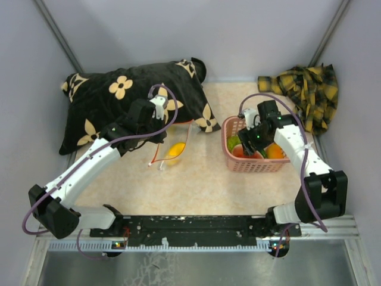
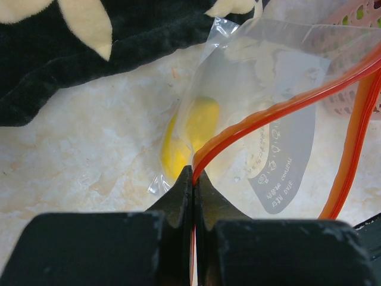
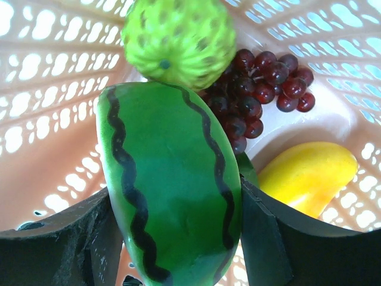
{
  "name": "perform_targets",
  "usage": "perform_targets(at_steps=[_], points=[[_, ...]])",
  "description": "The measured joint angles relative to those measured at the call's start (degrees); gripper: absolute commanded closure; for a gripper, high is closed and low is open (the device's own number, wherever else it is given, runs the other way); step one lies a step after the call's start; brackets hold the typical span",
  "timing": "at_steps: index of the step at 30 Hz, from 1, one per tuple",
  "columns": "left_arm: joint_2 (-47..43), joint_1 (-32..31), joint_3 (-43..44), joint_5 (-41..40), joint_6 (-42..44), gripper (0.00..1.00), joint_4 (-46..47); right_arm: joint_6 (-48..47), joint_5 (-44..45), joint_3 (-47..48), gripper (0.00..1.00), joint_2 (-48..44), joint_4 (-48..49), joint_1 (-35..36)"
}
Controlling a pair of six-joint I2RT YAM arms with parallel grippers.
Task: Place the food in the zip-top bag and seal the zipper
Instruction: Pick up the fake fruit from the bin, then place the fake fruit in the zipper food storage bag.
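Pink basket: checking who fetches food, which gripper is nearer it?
Right. The right gripper is inside the pink basket, gripping a watermelon piece; the left gripper is apart, pinching the zipper.

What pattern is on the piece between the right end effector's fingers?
The green piece has wavy black stripes; best in right wrist view.

We see the zip-top bag as thin clear plastic film, glossy and wrinkled — its zipper a smooth red-orange strip. The pillow is soft plush cloth; the basket shiny pink plastic; the watermelon slice glossy, painted.
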Motion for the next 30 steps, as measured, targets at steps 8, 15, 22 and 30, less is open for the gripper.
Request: perform_targets(at_steps=[8,15,22,30], points=[[0.0,0.0,0.0,-0.04,-0.02,1.0,0.0,5.9,6.6,0.0,0.81,-5.05,2.43,0.0],[0.02,0.0,0.0,-0.02,-0.22,1.0,0.0,11.82,10.8,-0.39,0.84,-14.19,5.9,0.0],[0.02,0.13,0.0,0.04,-1.16,1.0,0.22,18.03,12.92,-0.52,0.88,-19.41,6.97,0.04],[1.14,0.17,0.0,1.31,-2.82,1.0,0.87,26.05,15.08,0.24,0.89,-22.71,7.28,3.06]])
